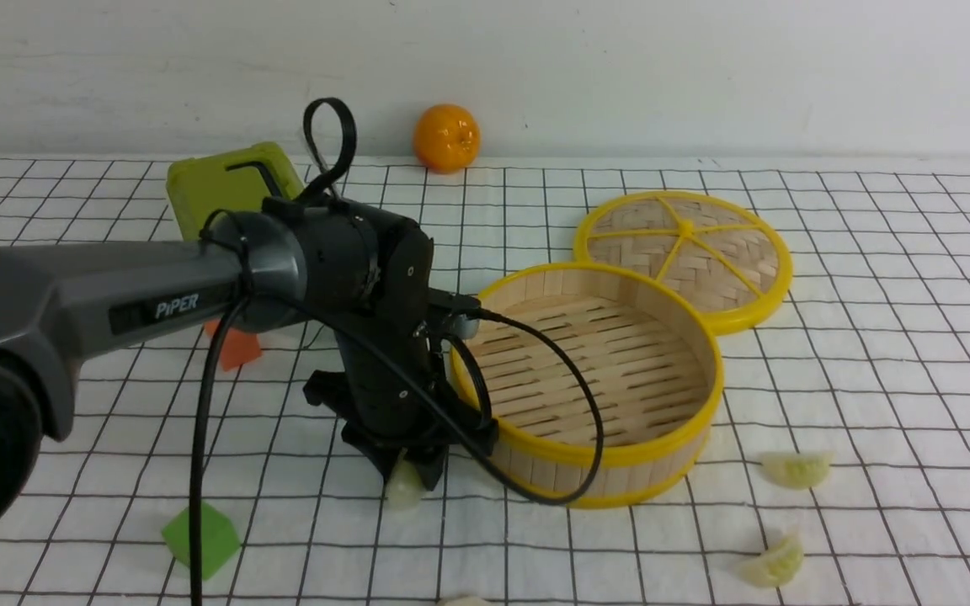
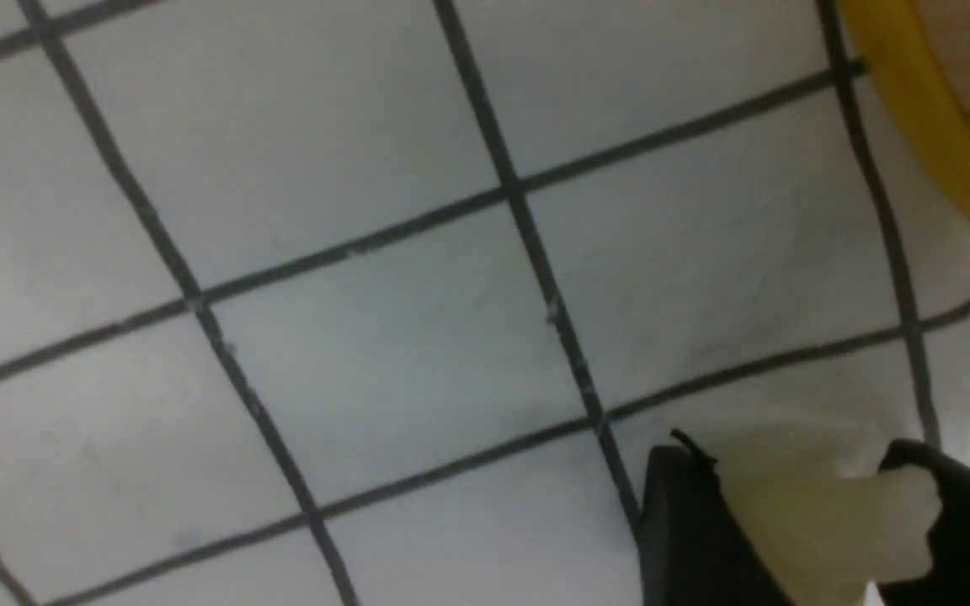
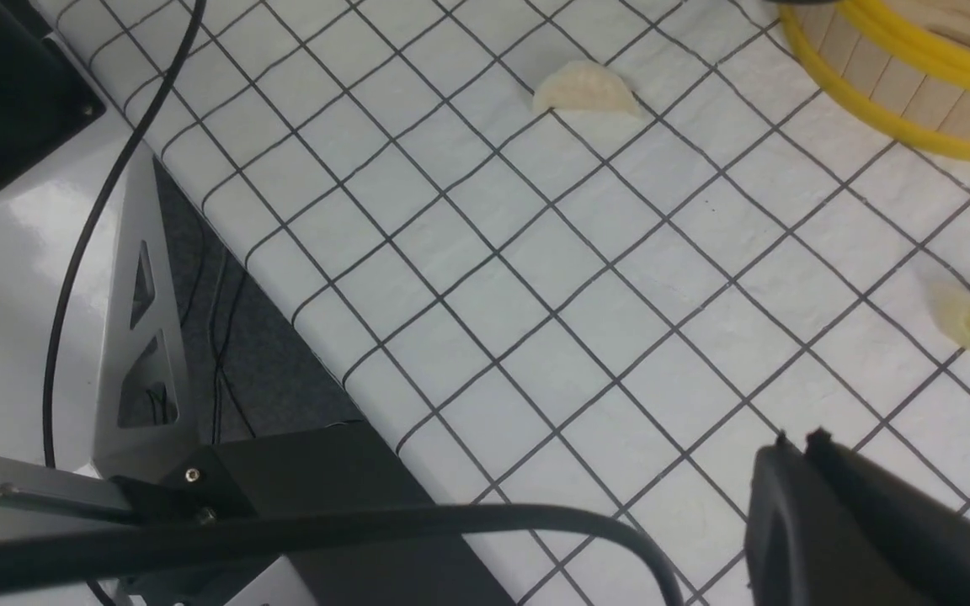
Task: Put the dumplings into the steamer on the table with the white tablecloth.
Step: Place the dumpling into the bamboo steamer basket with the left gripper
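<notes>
Zero in the steamer, all four left to do. Left claw is clamped on one dumpling low at the counter, just beside the steamer wall. Three other dumplings lie loose on the white tablecloth. Right claw jaws together, empty.

The left arm reaches in low from the left, and its wrist is bent so that the left gripper points almost straight down. Its fingers stand partway apart, pressed against either side of a dumpling. The right gripper, seen only from its own wrist camera, tilts downward with its jaws pressed together, holding nothing.
</notes>
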